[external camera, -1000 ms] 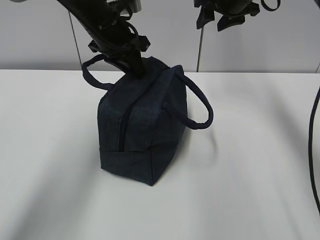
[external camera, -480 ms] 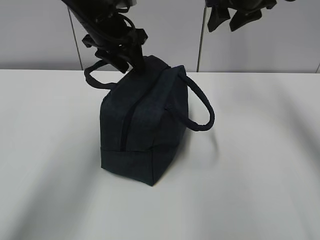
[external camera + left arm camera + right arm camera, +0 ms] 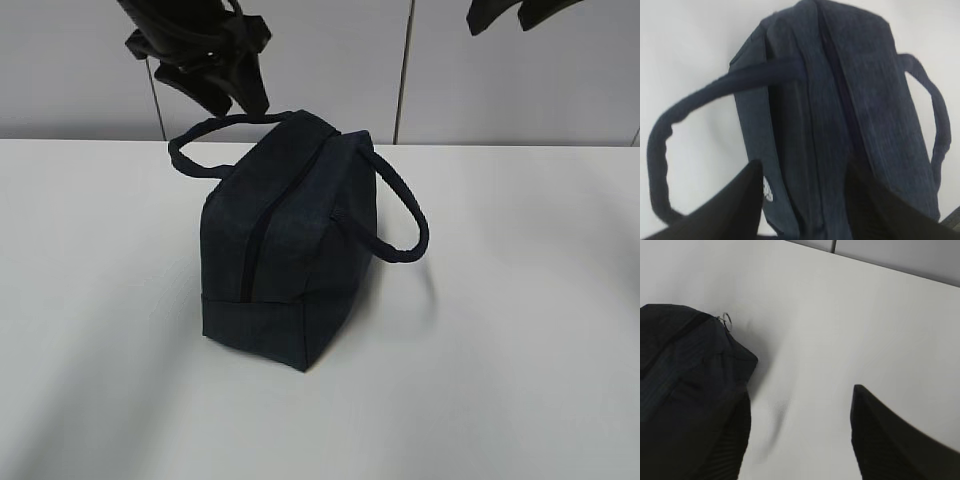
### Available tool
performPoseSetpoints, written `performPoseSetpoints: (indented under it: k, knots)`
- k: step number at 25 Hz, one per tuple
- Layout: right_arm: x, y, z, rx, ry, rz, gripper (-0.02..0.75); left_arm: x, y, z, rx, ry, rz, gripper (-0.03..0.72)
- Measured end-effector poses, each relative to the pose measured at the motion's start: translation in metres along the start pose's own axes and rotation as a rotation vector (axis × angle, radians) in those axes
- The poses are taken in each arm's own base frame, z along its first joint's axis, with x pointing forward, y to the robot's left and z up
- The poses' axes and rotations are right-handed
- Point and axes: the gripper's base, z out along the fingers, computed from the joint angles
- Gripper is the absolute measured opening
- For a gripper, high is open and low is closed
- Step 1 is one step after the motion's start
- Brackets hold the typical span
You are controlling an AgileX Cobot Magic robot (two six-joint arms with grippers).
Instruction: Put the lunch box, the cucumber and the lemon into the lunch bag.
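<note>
Lunch bag (image 3: 285, 250): boxy dark navy fabric, upright on tabletop (image 3: 500, 350), top zipper closed, loop handles splayed left and right.

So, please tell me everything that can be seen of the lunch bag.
The lunch bag is a boxy dark navy fabric bag standing upright on the white table. Its top zipper looks closed, with a silver ring pull at one end. Two loop handles hang out to either side. A small white logo shows on one side. Nothing touches it except the table; both grippers are above it, clear.
</note>
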Motion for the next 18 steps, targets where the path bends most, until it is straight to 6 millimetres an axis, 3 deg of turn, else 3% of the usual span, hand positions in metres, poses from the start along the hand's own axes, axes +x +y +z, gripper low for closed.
performPoseSetpoints:
  k: [5,9,18]
  knots:
    - [0.015,0.003,-0.026,0.006,0.000,-0.002,0.471,0.024,-0.007,-0.027,-0.029,0.020,0.001,0.363]
    - [0.024,0.005,-0.048,0.007,-0.018,-0.005,0.470,0.039,-0.019,-0.069,-0.046,-0.039,0.018,0.363]
    - [0.045,0.014,-0.083,-0.041,-0.047,0.005,0.470,0.100,-0.038,-0.126,-0.056,-0.075,0.026,0.359]
